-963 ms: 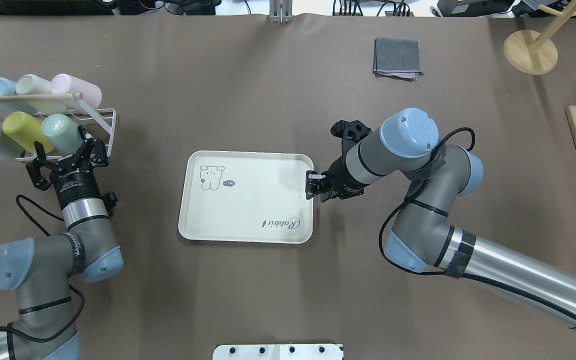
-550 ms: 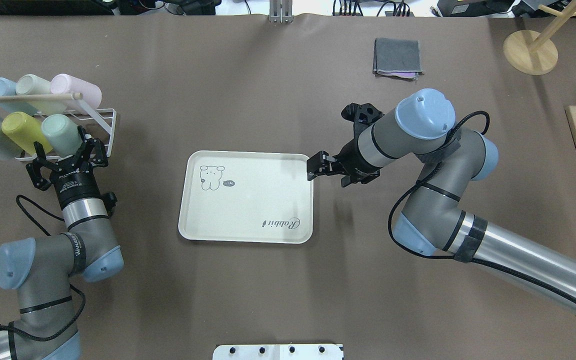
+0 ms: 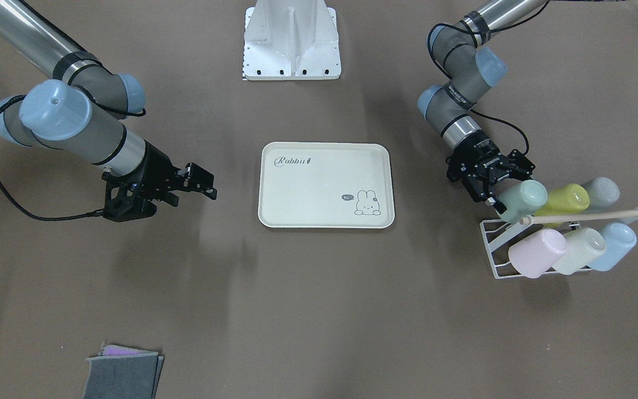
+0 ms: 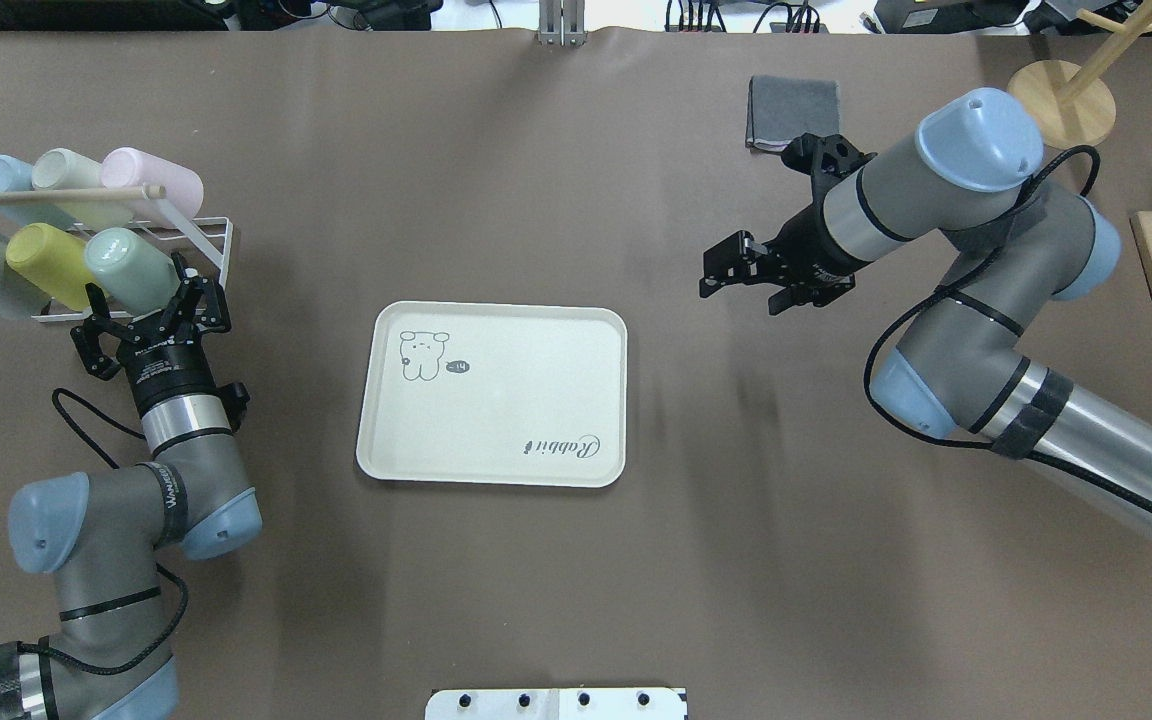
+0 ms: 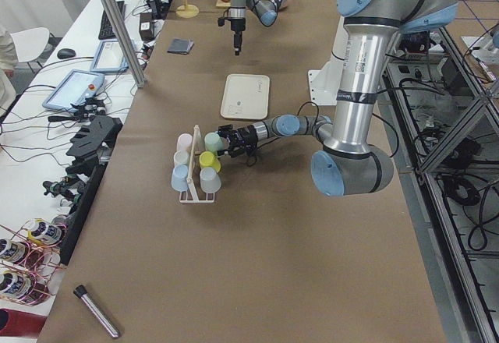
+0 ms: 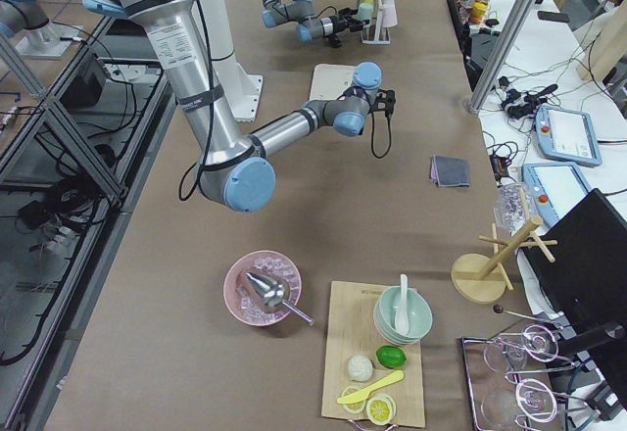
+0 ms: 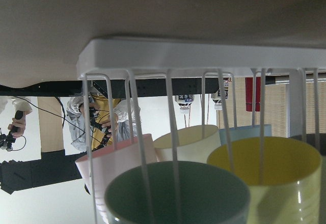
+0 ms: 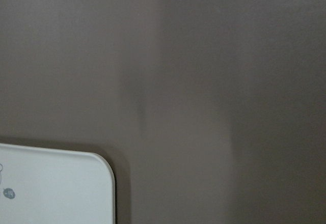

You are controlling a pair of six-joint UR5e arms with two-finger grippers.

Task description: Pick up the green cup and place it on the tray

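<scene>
Surface: I'm working over a wide table (image 4: 556, 600) under a brown matte cover, with a folded grey cloth (image 4: 786, 112) at the far side.

Landmark: a white wire cup rack (image 4: 198, 238) with a wooden dowel holds six tumblers tilted upside down, mouths toward the table.

Green cup: the pale mint-green matte plastic tumbler (image 4: 131, 270) sits in the rack's near row at the end closest to the tray, beside a yellow-green cup (image 4: 48, 262). I judge the upside-down storage lets the approach come in level, across the cup's axis.

Left gripper: the left gripper (image 4: 148, 322) sits at that cup's side, fingers spread wide, nothing between them. The left wrist view shows the green rim, so I read it as lined up for the grab.

Tray: the cream rectangular tray (image 4: 496, 470) with the bunny print and "Rabbit" script lies flat, away from the rack toward the table's middle, nothing on it.

Right gripper: the right gripper (image 4: 736, 270) hangs beyond the tray's far corner, on the side away from the rack; its fingers are wide open and hold nothing.

Change: a second ago the right gripper was at the tray's edge; it has since lifted off and swung clear. The left gripper has barely moved.
</scene>
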